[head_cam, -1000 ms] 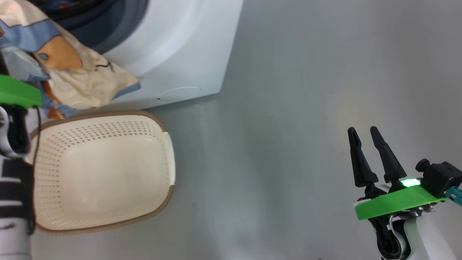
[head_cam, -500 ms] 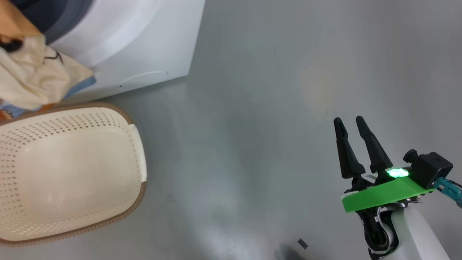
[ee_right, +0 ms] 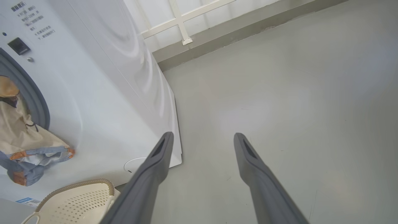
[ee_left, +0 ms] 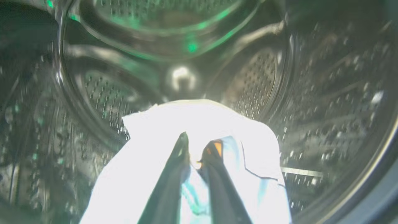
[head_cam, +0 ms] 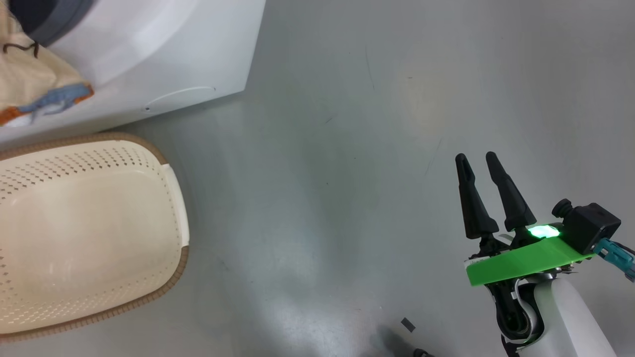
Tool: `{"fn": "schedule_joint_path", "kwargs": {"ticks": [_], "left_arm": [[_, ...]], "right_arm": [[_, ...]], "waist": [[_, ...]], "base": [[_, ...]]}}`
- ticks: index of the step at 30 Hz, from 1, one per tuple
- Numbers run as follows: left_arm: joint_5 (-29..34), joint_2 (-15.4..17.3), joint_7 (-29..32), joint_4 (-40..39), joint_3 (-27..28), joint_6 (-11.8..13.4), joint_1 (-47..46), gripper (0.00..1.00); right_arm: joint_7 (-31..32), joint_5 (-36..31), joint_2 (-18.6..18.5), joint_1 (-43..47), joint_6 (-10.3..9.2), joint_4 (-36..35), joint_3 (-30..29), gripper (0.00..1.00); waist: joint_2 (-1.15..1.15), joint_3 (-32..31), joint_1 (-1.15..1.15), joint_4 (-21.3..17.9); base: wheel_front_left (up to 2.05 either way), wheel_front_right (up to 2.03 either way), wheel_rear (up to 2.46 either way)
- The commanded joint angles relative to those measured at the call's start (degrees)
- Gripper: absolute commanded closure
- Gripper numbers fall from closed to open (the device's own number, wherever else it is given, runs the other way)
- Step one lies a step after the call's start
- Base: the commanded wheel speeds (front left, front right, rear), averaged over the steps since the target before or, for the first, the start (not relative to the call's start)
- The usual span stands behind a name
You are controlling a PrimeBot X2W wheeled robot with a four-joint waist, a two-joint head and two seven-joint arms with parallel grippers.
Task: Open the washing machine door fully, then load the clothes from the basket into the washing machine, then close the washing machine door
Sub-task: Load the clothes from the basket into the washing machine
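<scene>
Standing along the left of the head view, the washing machine [head_cam: 173, 49] and the basket [head_cam: 89, 163] below it have both slid leftward over the last second. They moved together, so that is the camera turning rather than the things. The real change is the clothes [head_cam: 34, 89]. A second ago they hung low over the white front, with the lower edge near the basket's rim. Now they sit a little higher, still over the white front and just clear of the rim.

In the left wrist view the left gripper [ee_left: 199, 141] has its two fingers close together, opening to let go of the clothes [ee_left: 199, 124], and points into the steel drum [ee_left: 258, 77]. From the right wrist view a tail of cloth [ee_right: 25, 143] hangs down outside the mouth. I judge the loading step well under way but not finished. The basket's inside looks bare, so this is probably the last load before the door is closed.

The right gripper [head_cam: 476, 157] has kept its place over the grey floor [head_cam: 347, 148], fingers apart and holding nothing.

Counted: one washing machine, one basket, one bundle of clothes (how many garments I cannot tell), and two grippers with two fingers each.
</scene>
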Motion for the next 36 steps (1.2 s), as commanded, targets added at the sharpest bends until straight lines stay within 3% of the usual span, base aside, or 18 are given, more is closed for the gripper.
{"fn": "schedule_joint_path", "kwargs": {"ticks": [1, 2, 3, 17, 36], "left_arm": [[0.65, 2.34, -0.29, -0.77, 0.32, 0.04, 1.34, 0.41], [0.7, 2.32, -0.29, 0.05, 0.3, 0.01, 1.45, 0.04], [0.48, 2.22, -0.29, 0.89, 0.59, -0.01, 1.53, 0.0], [-0.9, 0.5, -0.29, 3.27, 0.83, -0.16, 4.69, 0.0], [-4.85, -2.75, -0.29, -4.4, -0.08, -0.17, 17.35, 0.0]], "right_arm": [[-0.28, 0.65, -0.25, 0.16, 0.09, -1.23, 1.09, 0.0], [-0.28, 0.64, -0.27, 0.22, 0.09, -1.22, 1.09, 0.0], [-0.28, 0.64, -0.31, 0.25, 0.09, -1.2, 1.11, 0.0], [-0.28, 0.4, -1.34, 0.26, 0.09, -1.21, 0.88, 0.0], [-0.28, -0.07, -2.9, 0.89, 0.09, -1.68, -0.44, 0.0]], "waist": [[0.0, -0.11, 0.0, 0.14], [0.0, -0.17, 0.0, 0.23], [0.0, -0.22, 0.0, 0.33], [0.0, -1.66, 0.0, 2.12], [0.0, -3.04, 0.0, 5.97]], "base": [[0.0, 0.0, 0.0], [0.0, 0.0, 0.0], [0.0, 0.0, 0.0], [0.0, 0.0, 0.0], [0.0, 0.0, 0.0]]}}
